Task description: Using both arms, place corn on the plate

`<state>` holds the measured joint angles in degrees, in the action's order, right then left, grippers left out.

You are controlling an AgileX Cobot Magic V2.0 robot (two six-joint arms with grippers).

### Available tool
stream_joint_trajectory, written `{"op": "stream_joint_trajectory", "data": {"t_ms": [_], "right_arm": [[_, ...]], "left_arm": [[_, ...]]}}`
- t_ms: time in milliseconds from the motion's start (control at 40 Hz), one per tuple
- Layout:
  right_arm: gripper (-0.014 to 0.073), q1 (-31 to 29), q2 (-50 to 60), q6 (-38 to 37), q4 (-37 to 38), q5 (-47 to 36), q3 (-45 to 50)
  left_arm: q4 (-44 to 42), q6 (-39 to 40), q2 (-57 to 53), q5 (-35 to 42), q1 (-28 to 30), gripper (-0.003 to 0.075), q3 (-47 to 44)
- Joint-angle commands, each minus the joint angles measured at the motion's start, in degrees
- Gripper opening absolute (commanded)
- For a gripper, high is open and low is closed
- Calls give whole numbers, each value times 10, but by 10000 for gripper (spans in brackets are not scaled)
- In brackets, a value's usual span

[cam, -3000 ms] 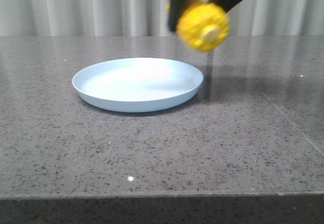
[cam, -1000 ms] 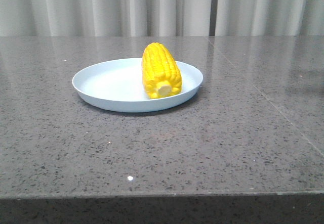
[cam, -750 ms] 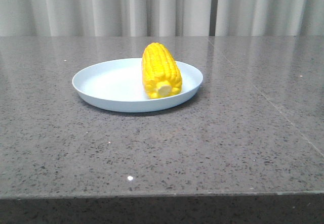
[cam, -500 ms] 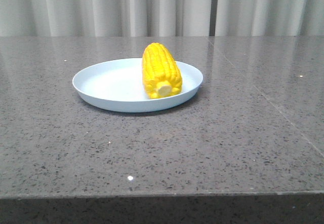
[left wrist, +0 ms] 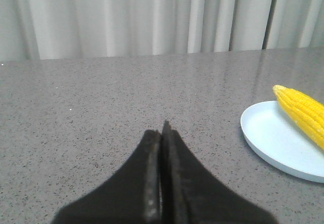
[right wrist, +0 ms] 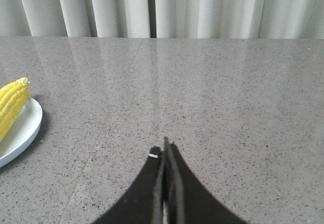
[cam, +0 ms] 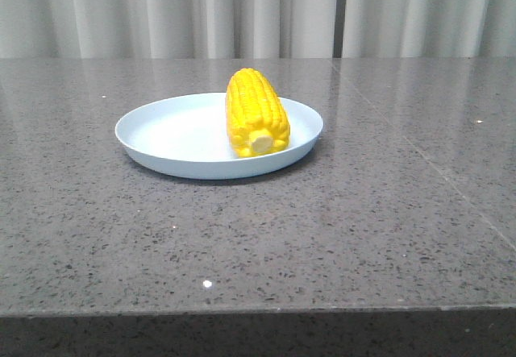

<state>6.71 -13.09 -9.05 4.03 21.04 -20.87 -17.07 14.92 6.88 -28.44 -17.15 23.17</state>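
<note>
You are looking across a dark grey speckled stone countertop (cam: 339, 236), its polished surface flecked with pale grains and carrying soft, even reflections toward the back. A thin straight seam (cam: 419, 157) runs diagonally through the slab on your right, and the near edge (cam: 258, 329) drops away in a darker band along the front. Behind the counter, pale off-white curtains (cam: 161, 10) hang in vertical folds across the whole width of the room, broken by one narrow dark gap (cam: 342, 10) right of centre.

Front and both wrist cameras share the plate (cam: 161, 151).
</note>
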Motion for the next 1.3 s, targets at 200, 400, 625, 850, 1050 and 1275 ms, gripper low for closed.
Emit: {"op": "stream_joint_trajectory", "data": {"t_ms": [200,400,625,850,1050,1275], "right_arm": [[-62,-4,-4,4,7,-45,-14],[-62,-4,-4,4,7,-45,-14],[-62,-4,-4,4,7,-45,-14],[-62,-4,-4,4,7,-45,-14],[-62,-4,-4,4,7,-45,-14],[-62,-4,-4,4,7,-45,-14]], "left_arm": [[-3,5,6,48,1,-20,15],[-3,5,6,48,1,-20,15],[-3,5,6,48,1,-20,15],[-3,5,6,48,1,-20,15],[0,4,2,66,1,-20,0],[120,-110,-28,119,33,-20,-41]]}}
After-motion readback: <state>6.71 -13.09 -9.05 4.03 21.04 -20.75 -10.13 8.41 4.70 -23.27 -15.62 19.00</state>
